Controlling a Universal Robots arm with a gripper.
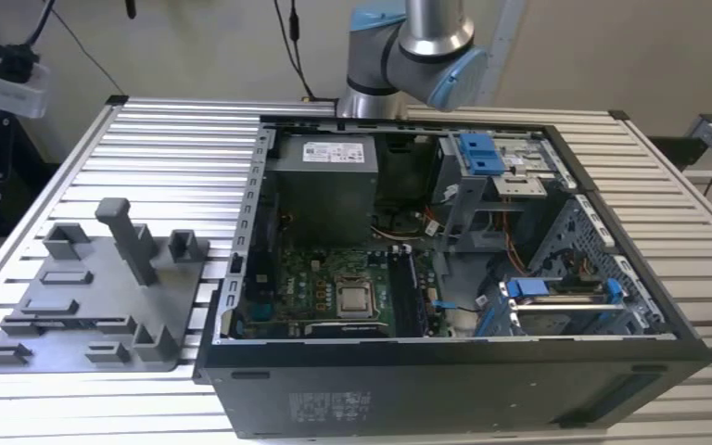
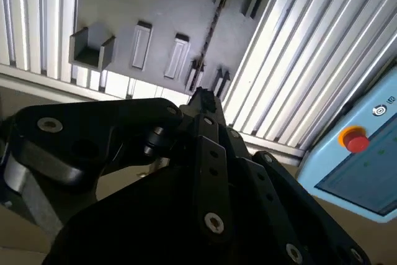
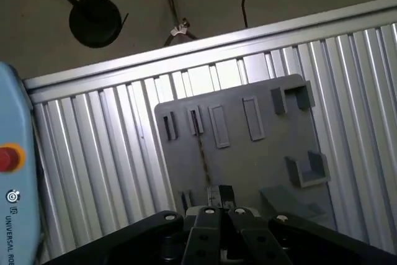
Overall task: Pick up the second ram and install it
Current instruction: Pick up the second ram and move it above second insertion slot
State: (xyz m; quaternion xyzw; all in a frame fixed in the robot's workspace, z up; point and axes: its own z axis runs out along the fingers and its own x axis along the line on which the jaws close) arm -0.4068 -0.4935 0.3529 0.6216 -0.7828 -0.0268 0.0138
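Slatted metal table, grey fixture plate; gripper pinches second ram, seen edge-on.

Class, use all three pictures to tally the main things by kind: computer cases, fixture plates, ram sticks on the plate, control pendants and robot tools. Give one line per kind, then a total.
Open computer case: 1
Grey fixture plate: 1
Ram stick, edge-on on the plate: 1
Blue control pendant with a red button: 1
Tool: 1
Total: 5
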